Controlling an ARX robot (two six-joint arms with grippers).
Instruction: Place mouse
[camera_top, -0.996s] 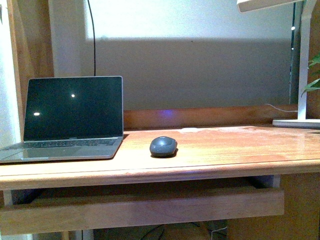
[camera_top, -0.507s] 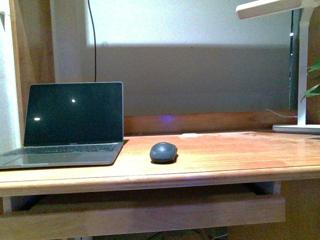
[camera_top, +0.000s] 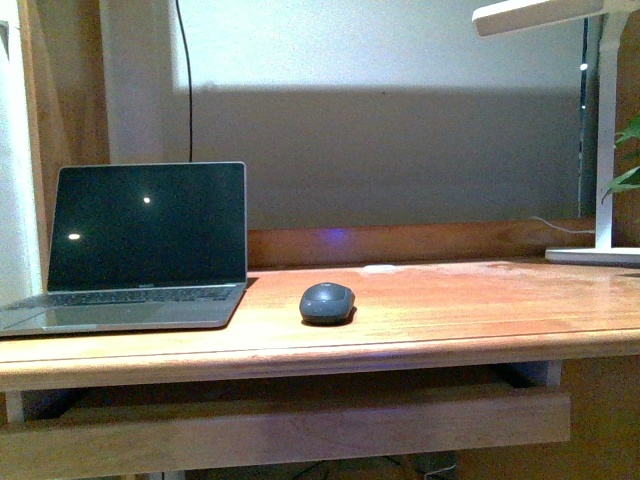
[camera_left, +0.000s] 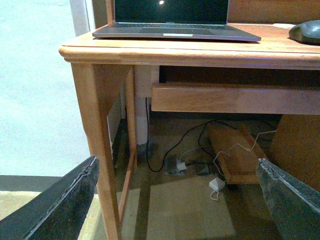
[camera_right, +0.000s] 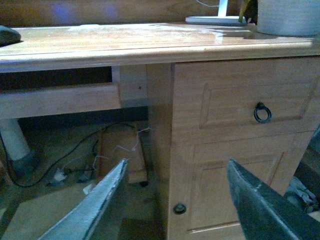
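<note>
The small dark grey oval mouse lies on the wooden desk, just right of the open laptop. It also shows at the edge of the left wrist view and of the right wrist view. Neither arm shows in the front view. My left gripper is open and empty, low in front of the desk's left leg. My right gripper is open and empty, low in front of the desk's drawer cabinet.
A white desk lamp stands at the desk's back right beside a plant. A pull-out shelf hangs under the desktop. Cables and a power brick lie on the floor. The cabinet has a ring handle.
The front view shifted upward earlier, so the desk and lamp sit lower in frame. The mouse and laptop have stayed in place on the desk.
</note>
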